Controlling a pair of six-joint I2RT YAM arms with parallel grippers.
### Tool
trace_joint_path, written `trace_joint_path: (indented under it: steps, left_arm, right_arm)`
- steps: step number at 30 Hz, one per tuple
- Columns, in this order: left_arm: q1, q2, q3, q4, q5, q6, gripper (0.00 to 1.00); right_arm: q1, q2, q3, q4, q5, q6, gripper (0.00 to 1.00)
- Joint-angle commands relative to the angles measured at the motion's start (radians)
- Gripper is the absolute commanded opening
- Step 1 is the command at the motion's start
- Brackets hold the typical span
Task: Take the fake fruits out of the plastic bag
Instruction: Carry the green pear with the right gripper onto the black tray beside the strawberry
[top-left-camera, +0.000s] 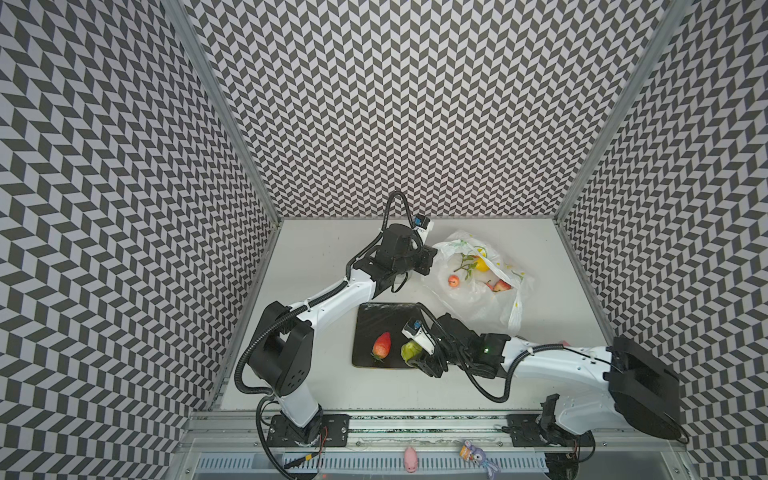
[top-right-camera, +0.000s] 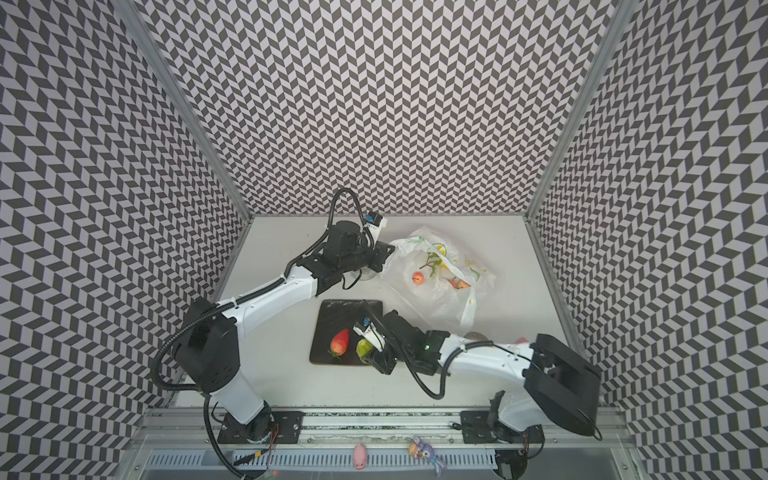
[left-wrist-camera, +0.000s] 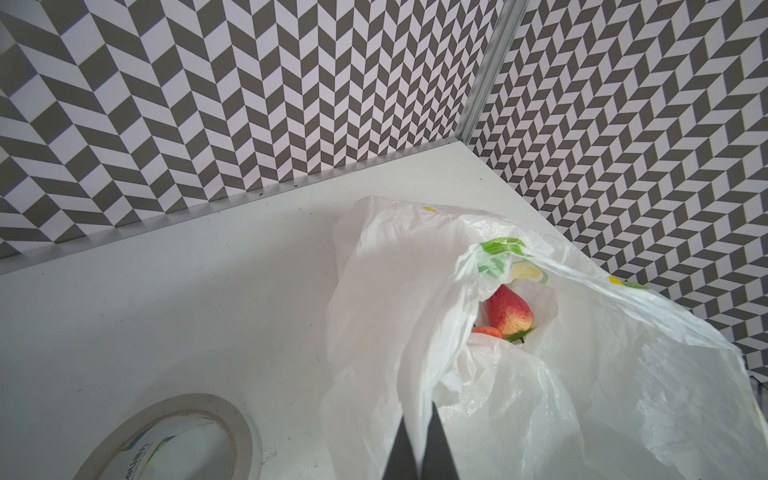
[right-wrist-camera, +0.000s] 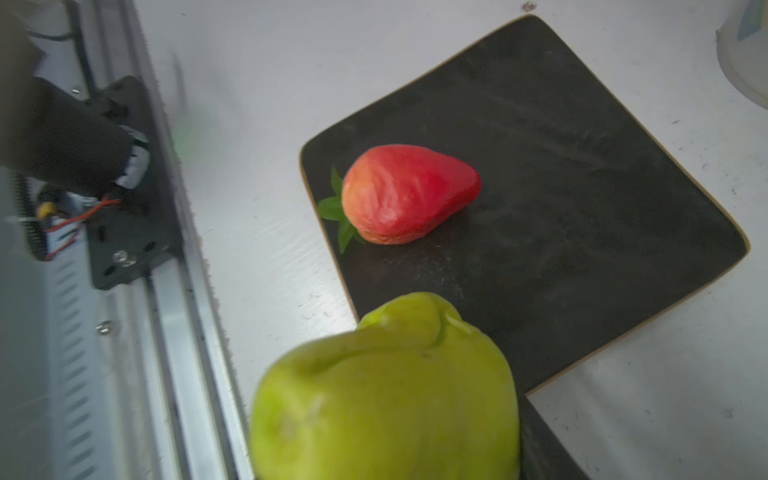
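- Chevron-patterned walls (top-left-camera: 395, 104) close in a white bench (top-left-camera: 316, 257), with a black mat (top-left-camera: 382, 320) lying near its middle.
- One red strawberry (top-left-camera: 382, 356) lies on the mat, tip toward the far wall and leaves toward the near edge.
- The right gripper (top-left-camera: 419, 358) reaches in from the right. Its jaws appear closed around the green fruit (right-wrist-camera: 386, 395), which hangs over the mat's near right corner, just beside the strawberry and not touching it.
- The left gripper (left-wrist-camera: 419, 424) has its jaws pinched shut on the rim of the plastic bag (top-left-camera: 473, 299), holding the mouth up.
- Inside the bag are a small round pink-orange fruit (top-left-camera: 454, 281), a yellow lemon (top-left-camera: 482, 264) and another strawberry (left-wrist-camera: 509, 311).
- A tape roll (left-wrist-camera: 174, 440) sits on the bench beside the left gripper.
- Likely step: set the green fruit down on the mat beneath it.
- The remaining fruits lie toward the far right of the right jaws, past the mat. With the left arm busy with the rim, the right arm is the free one to fetch them.
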Motion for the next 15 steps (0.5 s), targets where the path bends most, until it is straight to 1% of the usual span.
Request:
trace_joint_path:
  steps: [1, 5, 10, 13, 15]
  left_arm:
    - [-0.005, -0.02, 0.018, 0.002, -0.008, 0.012, 0.0]
    - [-0.005, -0.022, 0.018, -0.003, -0.011, 0.017, 0.0]
    - [-0.002, -0.022, 0.018, -0.004, -0.012, 0.018, 0.0]
    - [-0.003, -0.017, 0.018, -0.004, -0.013, 0.017, 0.0]
    - [-0.003, -0.017, 0.018, -0.003, -0.012, 0.017, 0.0]
  right_arm:
    - [0.007, 0.054, 0.034, 0.155, 0.04, 0.007, 0.38]
    - [0.007, 0.124, 0.043, 0.205, 0.057, 0.006, 0.39]
    - [0.009, 0.179, 0.05, 0.227, 0.049, 0.006, 0.42]
    - [0.007, 0.186, 0.043, 0.238, 0.043, 0.014, 0.5]
    - [0.007, 0.183, 0.045, 0.235, 0.045, 0.016, 0.6]
